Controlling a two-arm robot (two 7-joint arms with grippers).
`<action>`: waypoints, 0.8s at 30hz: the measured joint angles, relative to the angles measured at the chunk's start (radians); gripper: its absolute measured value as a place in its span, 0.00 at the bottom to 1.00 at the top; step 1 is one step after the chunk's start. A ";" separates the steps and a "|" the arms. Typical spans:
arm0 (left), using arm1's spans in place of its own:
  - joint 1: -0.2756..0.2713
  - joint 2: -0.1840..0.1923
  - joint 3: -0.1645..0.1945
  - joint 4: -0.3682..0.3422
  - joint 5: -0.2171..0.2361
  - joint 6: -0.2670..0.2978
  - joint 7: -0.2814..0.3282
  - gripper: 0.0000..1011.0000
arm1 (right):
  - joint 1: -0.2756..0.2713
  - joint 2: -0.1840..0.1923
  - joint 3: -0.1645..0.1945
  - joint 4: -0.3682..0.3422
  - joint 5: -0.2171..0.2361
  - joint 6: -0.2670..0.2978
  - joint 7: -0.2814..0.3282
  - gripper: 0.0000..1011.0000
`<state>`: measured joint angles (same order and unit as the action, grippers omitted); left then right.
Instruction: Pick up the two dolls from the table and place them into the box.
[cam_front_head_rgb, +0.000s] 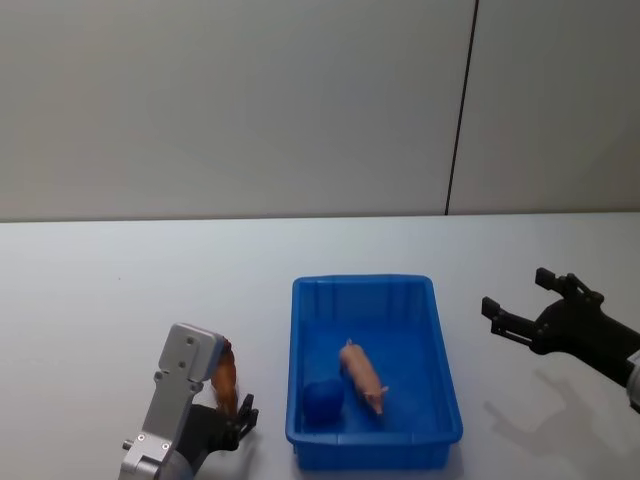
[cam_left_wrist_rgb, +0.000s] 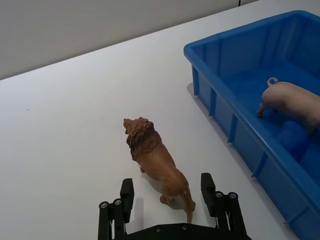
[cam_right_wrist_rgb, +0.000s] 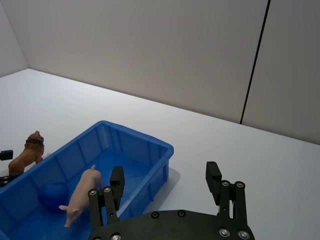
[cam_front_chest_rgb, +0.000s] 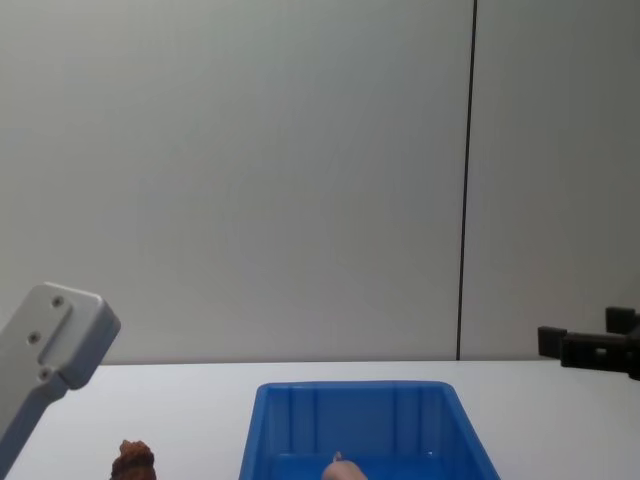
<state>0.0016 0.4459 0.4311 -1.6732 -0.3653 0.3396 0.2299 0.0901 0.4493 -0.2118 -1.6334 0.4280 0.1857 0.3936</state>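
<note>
Left gripper (cam_left_wrist_rgb: 168, 196) wide open, fingers either side of the lion's (cam_left_wrist_rgb: 156, 162) hindquarters, not touching. Lion stands on the table (cam_front_head_rgb: 120, 300), at 9 o'clock of the box (cam_front_head_rgb: 440, 360). Pig (cam_front_head_rgb: 363, 376) lies inside the box, beside a blue lump (cam_front_head_rgb: 322, 401). Right gripper (cam_front_head_rgb: 515, 300) open, at 3 o'clock, apart from the box.

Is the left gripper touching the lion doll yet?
Apart. In the left wrist view the open left gripper straddles the lion doll's hindquarters on the table, with white tabletop showing between each finger and the body.
</note>
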 joint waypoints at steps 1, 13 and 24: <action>-0.002 -0.001 -0.001 0.004 0.001 0.000 -0.002 0.83 | 0.000 0.000 0.000 0.000 0.000 0.000 0.000 0.99; -0.014 -0.015 -0.009 0.038 0.020 0.003 -0.023 0.47 | 0.000 0.000 0.000 0.000 0.000 0.000 0.000 0.99; -0.018 -0.024 -0.016 0.050 0.035 0.003 -0.034 0.33 | 0.000 0.000 0.000 0.000 0.000 0.000 0.000 0.99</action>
<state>-0.0167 0.4218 0.4151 -1.6229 -0.3301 0.3427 0.1964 0.0901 0.4493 -0.2118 -1.6333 0.4280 0.1858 0.3937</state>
